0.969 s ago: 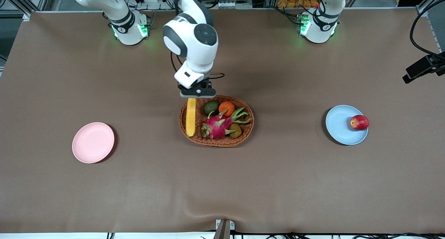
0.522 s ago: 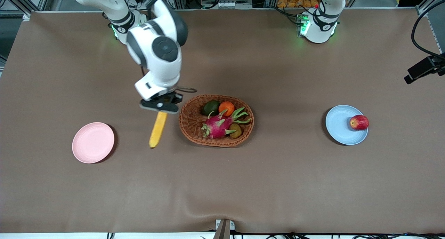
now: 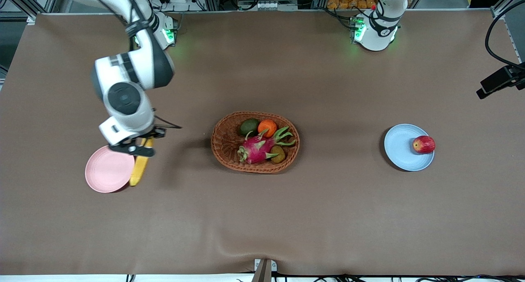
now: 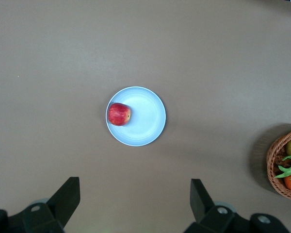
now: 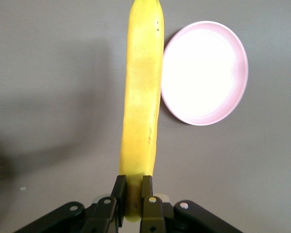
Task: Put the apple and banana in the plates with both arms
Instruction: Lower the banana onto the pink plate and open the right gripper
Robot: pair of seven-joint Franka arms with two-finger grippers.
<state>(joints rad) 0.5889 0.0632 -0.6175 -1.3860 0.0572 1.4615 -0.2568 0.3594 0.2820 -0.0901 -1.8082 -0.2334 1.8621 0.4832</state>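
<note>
My right gripper (image 3: pixel 137 147) is shut on one end of the yellow banana (image 3: pixel 139 168) and holds it in the air over the basket-side edge of the pale pink plate (image 3: pixel 107 170). In the right wrist view the banana (image 5: pixel 141 102) hangs from my right gripper (image 5: pixel 133 191) beside the pink plate (image 5: pixel 206 73). The red apple (image 3: pixel 423 144) lies on the light blue plate (image 3: pixel 404 148) at its rim. My left gripper (image 4: pixel 135 199) is open and empty, high over the table, with the apple (image 4: pixel 119 114) and blue plate (image 4: pixel 143 119) below it.
A brown wicker basket (image 3: pixel 223 140) in the table's middle holds a pink dragon fruit (image 3: pixel 258 146), an orange (image 3: pixel 267 127), an avocado (image 3: pixel 248 127) and a brownish fruit. My black left gripper (image 3: pixel 500 81) juts in at the left arm's end.
My right arm has swung the banana from the basket across the table toward the pink plate. The apple, blue plate and basket have not moved.
</note>
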